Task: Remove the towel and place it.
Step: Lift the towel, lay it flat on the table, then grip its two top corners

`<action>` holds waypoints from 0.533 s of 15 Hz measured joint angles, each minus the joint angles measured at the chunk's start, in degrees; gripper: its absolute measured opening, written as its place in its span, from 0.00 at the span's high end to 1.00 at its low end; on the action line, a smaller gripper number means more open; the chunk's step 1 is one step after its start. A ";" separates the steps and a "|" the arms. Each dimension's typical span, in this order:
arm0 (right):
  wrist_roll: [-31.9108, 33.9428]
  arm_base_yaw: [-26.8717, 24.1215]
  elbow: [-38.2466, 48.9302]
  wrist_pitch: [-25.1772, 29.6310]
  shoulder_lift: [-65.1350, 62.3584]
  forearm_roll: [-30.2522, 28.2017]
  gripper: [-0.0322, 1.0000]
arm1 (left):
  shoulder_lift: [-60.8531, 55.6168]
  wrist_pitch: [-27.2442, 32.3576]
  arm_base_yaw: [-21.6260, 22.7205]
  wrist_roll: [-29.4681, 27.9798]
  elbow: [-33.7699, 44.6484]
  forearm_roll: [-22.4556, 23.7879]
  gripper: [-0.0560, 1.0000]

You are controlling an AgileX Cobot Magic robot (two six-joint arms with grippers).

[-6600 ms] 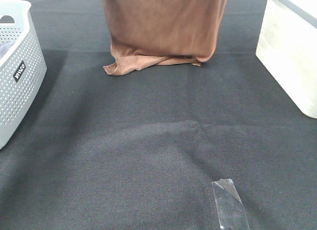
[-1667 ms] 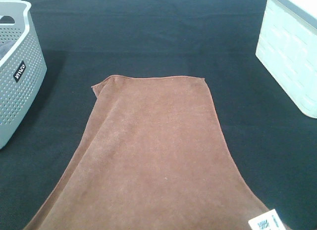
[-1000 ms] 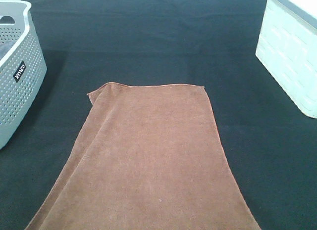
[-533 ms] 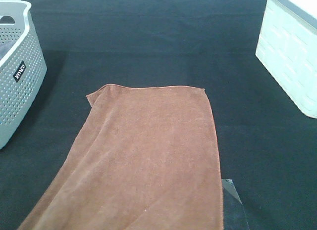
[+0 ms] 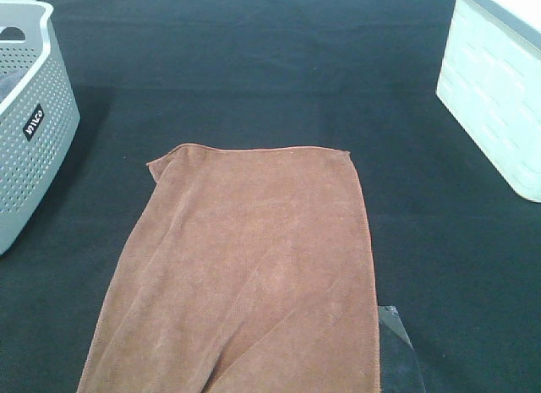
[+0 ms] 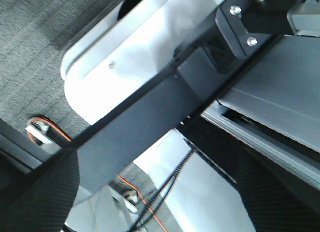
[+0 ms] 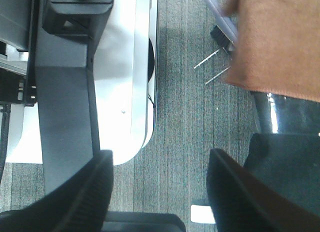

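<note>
Lying flat, the soft rectangular rust-brown towel [image 5: 254, 266] is free of both wide-spread jaws.

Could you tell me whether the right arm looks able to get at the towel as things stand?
Probably yes: the towel lies flat with nothing on it, the basket and box stand well aside, and its edge shows near the right gripper, whose jaws stand open and empty.
</note>
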 joint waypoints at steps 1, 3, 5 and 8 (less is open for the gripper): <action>0.92 0.00 -0.40 -0.06 0.00 -1.32 0.44 | 0.00 0.00 0.00 -0.17 -0.63 1.60 0.18; 5.73 0.00 -3.67 0.11 0.00 -6.13 0.44 | 0.00 -0.06 0.00 -3.78 -4.81 11.23 0.18; 11.06 0.00 -7.85 -0.92 0.00 -11.40 0.44 | 0.00 -0.29 0.00 -8.71 -9.85 23.66 0.19; 19.42 0.00 -12.26 -10.60 0.00 -18.91 0.44 | 0.00 -2.86 0.00 -15.99 -15.76 44.81 0.22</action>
